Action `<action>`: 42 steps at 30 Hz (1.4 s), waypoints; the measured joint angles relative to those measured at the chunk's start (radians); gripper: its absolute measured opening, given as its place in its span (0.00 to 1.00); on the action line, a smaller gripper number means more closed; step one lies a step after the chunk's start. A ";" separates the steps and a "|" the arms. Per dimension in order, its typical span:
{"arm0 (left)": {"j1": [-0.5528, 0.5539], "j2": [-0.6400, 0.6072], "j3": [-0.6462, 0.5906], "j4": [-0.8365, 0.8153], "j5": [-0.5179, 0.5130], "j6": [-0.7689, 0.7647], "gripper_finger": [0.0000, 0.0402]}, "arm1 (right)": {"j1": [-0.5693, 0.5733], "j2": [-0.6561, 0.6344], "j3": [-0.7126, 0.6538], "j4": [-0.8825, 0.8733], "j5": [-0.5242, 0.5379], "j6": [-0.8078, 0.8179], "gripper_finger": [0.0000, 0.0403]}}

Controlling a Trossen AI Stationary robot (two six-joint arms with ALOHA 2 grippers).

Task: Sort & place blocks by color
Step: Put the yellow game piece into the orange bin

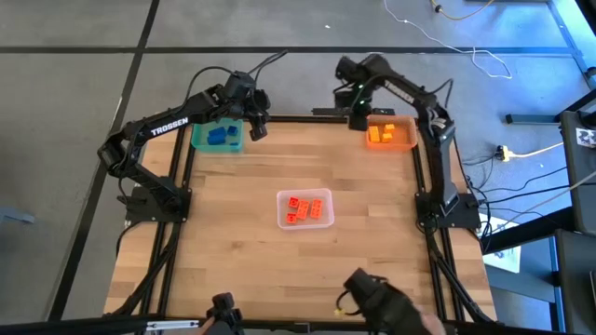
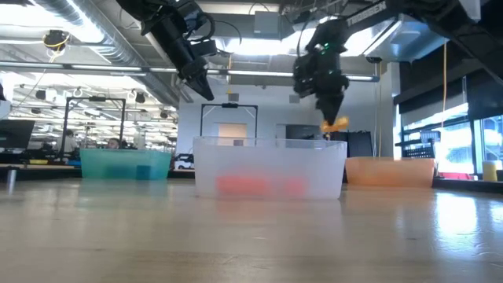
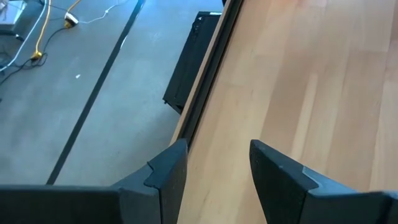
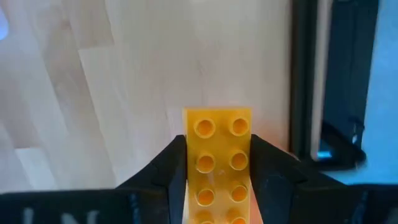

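My right gripper (image 1: 358,119) hangs high over the table's far edge, just left of the orange bin (image 1: 391,134), shut on a yellow studded block (image 4: 218,144). In the low view that block (image 2: 336,123) shows below the fingers. Orange and yellow blocks (image 1: 381,133) lie in the orange bin. Blue blocks (image 1: 220,136) lie in the teal bin (image 1: 218,137). Red-orange blocks (image 1: 307,208) lie in the clear bin (image 1: 305,209) at the table's middle. My left gripper (image 1: 256,128) is open and empty, raised just right of the teal bin; its own view (image 3: 217,168) shows bare wood between the fingers. My right gripper pinches the yellow block between its two fingers, one on each long side (image 4: 186,163). The fingers point down from above and lie along the block, whose free end (image 4: 217,118) sticks out past the fingertips. The block is lifted clear of the table, studs facing the wrist camera.
The three bins are apart, with bare wood between them and across the table's near half (image 1: 233,270). A black frame rail (image 1: 298,118) runs along the far edge. Cables lie on the floor beyond it. A dark shape (image 1: 382,296) stands at the near edge.
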 joint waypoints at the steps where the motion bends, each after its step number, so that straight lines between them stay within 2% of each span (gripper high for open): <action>1: 0.000 0.000 0.000 0.000 -0.001 0.005 0.41 | -0.013 -0.016 0.000 -0.019 0.001 0.011 0.34; 11: 0.000 0.000 0.000 0.000 -0.010 0.014 0.41 | -0.171 -0.093 -0.019 -0.050 0.010 0.085 0.34; 19: 0.000 0.000 0.000 0.000 -0.050 0.014 0.41 | -0.244 -0.093 -0.246 -0.048 0.010 0.119 0.34; 22: 0.000 0.000 0.000 0.000 -0.051 0.014 0.41 | -0.247 -0.093 -0.347 0.044 0.023 0.090 0.34; 27: 0.000 0.000 0.000 0.000 -0.051 0.013 0.41 | -0.240 -0.092 -0.461 0.204 0.117 0.061 0.34; 29: 0.000 0.000 0.000 0.000 -0.051 0.010 0.41 | -0.234 -0.092 -0.492 0.247 0.146 0.053 0.34; 37: 0.000 0.000 0.000 0.000 -0.051 0.008 0.41 | -0.222 -0.092 -0.556 0.343 0.148 0.046 0.34; 42: -0.001 0.000 0.000 0.000 -0.098 0.005 0.41 | -0.222 -0.092 -0.569 0.353 0.148 0.071 0.52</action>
